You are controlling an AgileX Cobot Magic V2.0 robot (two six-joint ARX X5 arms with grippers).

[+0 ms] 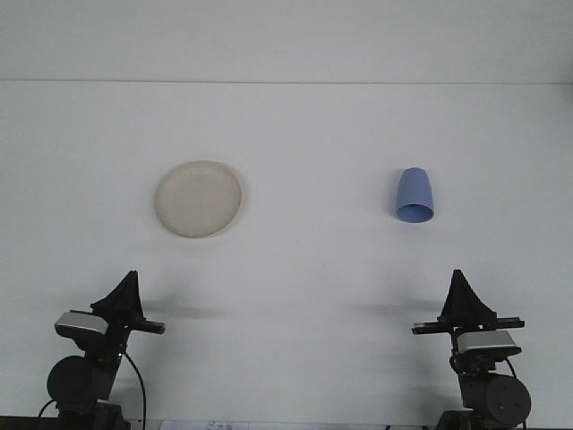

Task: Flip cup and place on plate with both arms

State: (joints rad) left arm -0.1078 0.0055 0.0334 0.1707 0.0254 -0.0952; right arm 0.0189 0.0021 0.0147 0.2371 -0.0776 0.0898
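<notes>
Tabletop [304, 269] lies bare between plate [198, 199] at ten o'clock and cup on its side at two. Left gripper [126, 288] and right gripper [460, 287] touch nothing; finger spacing indiscernible.

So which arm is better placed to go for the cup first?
Likely the right. The blue cup lies on its side on the table's right half, straight ahead of the right gripper; the left gripper sits below the plate.
</notes>
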